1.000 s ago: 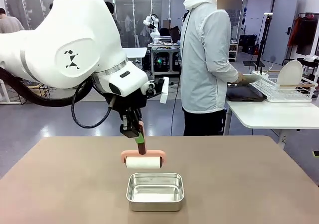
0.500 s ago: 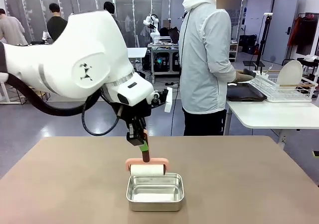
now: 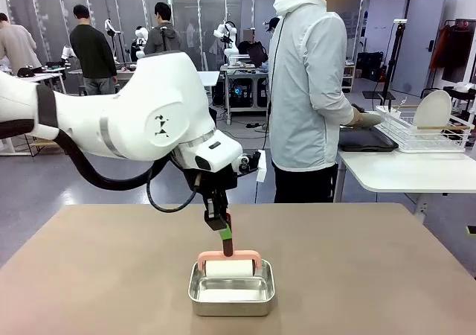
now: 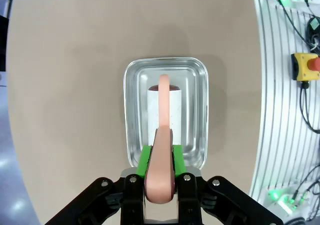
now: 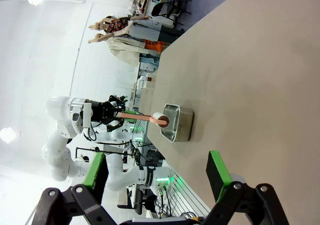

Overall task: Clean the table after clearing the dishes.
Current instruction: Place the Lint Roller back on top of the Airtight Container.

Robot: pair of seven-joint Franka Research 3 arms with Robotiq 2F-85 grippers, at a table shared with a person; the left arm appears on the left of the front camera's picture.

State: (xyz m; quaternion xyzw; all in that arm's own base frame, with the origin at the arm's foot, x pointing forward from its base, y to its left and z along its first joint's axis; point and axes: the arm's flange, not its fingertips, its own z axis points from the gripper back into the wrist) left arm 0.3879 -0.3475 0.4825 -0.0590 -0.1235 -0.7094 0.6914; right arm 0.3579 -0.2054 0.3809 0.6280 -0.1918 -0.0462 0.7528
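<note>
The large rectangular surface [image 3: 372,275] with its plain matte taupe-brown top lies bare apart from a small rectangular steel pan [image 3: 231,289] near the robot's edge, about midway across. The surface's long axis runs left to right in the front view.

The left end effector [image 3: 223,229] is clamped tight on the salmon-pink plastic handle of a lint roller [image 3: 229,263] with a white paper roll. The handle rises steeply, tilted slightly, from the roll up to the green pads. The roll lies level, its axis parallel to the surface's long axis, sitting over the pan's far half at about rim height; whether it touches the pan cannot be told.

In the left wrist view the handle [image 4: 161,170] runs straight away from the pads above the pan [image 4: 200,135].

The right end effector [image 5: 150,195] stands with its fingers spread wide, holding nothing, well away from the pan [image 5: 180,122].

A person in a pale grey jacket [image 3: 309,89] stands beyond the far edge.
</note>
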